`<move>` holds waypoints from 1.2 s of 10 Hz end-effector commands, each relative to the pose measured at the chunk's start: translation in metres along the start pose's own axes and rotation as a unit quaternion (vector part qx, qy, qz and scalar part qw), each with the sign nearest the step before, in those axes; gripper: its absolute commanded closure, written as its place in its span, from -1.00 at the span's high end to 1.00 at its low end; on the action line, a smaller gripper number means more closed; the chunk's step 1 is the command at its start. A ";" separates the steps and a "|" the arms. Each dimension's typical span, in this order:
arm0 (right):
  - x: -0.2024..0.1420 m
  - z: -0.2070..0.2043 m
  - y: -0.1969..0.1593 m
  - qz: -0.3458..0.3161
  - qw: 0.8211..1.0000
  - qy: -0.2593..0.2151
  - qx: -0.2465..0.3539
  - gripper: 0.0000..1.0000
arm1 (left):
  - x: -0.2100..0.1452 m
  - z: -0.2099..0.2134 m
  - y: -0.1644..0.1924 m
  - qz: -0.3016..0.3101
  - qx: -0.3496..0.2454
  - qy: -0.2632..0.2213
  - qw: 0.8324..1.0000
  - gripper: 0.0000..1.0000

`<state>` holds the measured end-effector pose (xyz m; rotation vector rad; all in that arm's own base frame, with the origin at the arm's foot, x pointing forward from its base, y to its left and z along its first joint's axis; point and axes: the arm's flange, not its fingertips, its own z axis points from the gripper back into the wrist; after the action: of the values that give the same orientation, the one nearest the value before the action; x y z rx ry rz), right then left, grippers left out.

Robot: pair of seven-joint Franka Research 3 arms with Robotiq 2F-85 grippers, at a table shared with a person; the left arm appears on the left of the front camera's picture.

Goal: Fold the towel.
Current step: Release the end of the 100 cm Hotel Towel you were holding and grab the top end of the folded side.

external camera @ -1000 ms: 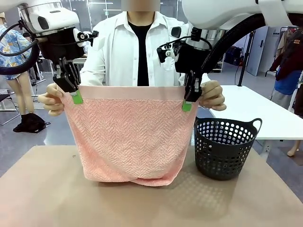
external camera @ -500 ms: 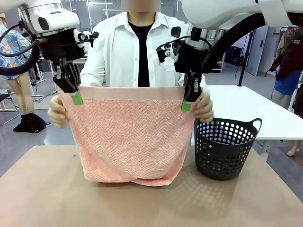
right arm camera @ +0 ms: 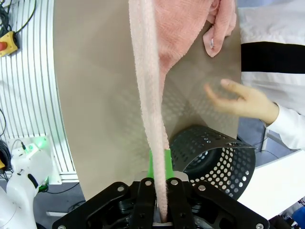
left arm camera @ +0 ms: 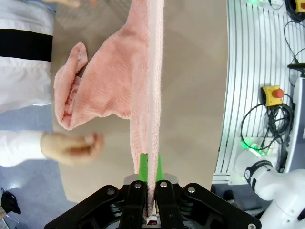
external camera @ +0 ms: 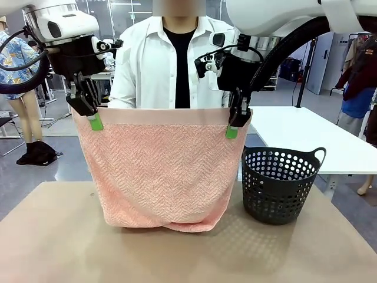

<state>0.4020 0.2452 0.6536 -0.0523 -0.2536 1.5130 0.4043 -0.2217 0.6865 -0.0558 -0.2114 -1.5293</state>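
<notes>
You're in a robotics lab set in an open hall. A white robot arm [external camera: 59, 26] comes in on your left and another [external camera: 283, 15] on your right, over a brown work table [external camera: 59, 236]. Beside the table runs a slotted aluminium base plate [left arm camera: 243, 71] with a yellow emergency-stop box [left arm camera: 272, 95] and loose black cables [left arm camera: 280, 113]. Beyond lie grey floor [external camera: 35, 177] and a white table [external camera: 312, 138].

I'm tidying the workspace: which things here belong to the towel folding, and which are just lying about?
In the job: towel; left gripper and right gripper, each shut on its top edge.
Lying about: dark basket, upright on the table.
</notes>
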 end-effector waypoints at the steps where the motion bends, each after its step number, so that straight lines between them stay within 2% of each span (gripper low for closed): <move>1: -0.001 0.000 0.000 0.000 1.000 0.001 -0.001 -1.00 | 0.000 0.001 0.000 -0.002 0.001 -0.001 1.000 -1.00; 12: -0.001 0.000 0.000 0.000 1.000 0.001 -0.001 -1.00 | 0.000 0.001 0.000 -0.002 0.001 -0.001 1.000 -1.00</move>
<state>0.4020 0.2452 0.6535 -0.0523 -0.2535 1.5130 0.4043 -0.2217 0.6865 -0.0558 -0.2115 -1.5294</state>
